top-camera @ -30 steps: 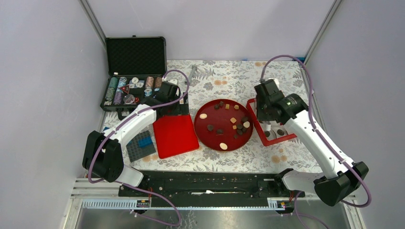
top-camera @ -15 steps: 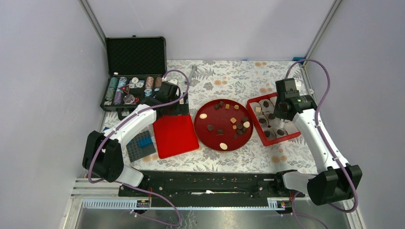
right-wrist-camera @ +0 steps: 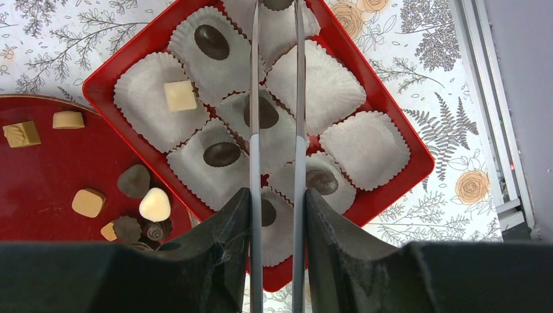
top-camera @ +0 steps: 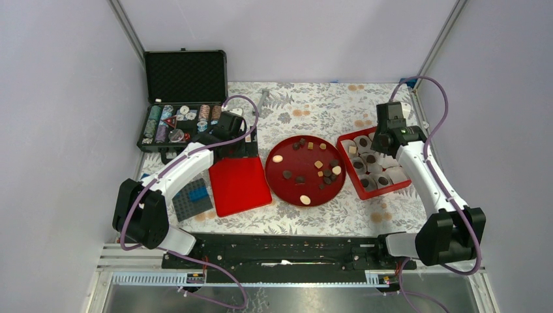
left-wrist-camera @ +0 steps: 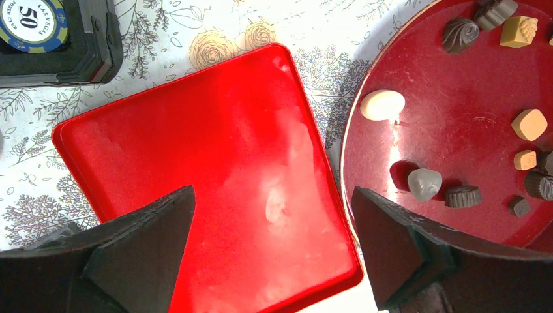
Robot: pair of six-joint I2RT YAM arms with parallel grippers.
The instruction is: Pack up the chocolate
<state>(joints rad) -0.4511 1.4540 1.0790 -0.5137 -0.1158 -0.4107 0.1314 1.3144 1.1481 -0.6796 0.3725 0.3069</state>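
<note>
Chocolate pieces (top-camera: 304, 171), dark brown, tan and cream, lie scattered on a round red plate (top-camera: 277, 179). Beside it stands a red box (top-camera: 398, 186) lined with white paper cups; several cups hold a piece, such as a dark oval (right-wrist-camera: 222, 154) and a cream square (right-wrist-camera: 179, 95). My right gripper (right-wrist-camera: 277, 195) hovers over the box (right-wrist-camera: 398, 137), shut on metal tweezers (right-wrist-camera: 255, 98) whose two blades run up past a dark piece (right-wrist-camera: 264, 112) and out of frame. My left gripper (left-wrist-camera: 274, 202) hangs open over a flat red lid (left-wrist-camera: 195, 156), holding nothing.
An open black case of poker chips (top-camera: 182, 117) sits at the back left, one chip (left-wrist-camera: 31, 23) showing by the lid. A studded blue and grey brick plate (top-camera: 192, 197) lies left of the lid (top-camera: 238, 186). A metal rail (right-wrist-camera: 495, 117) borders the table on the right.
My right arm swung from the box's plate side to its back right, uncovering the box, tweezers still held. The left arm has not moved.
</note>
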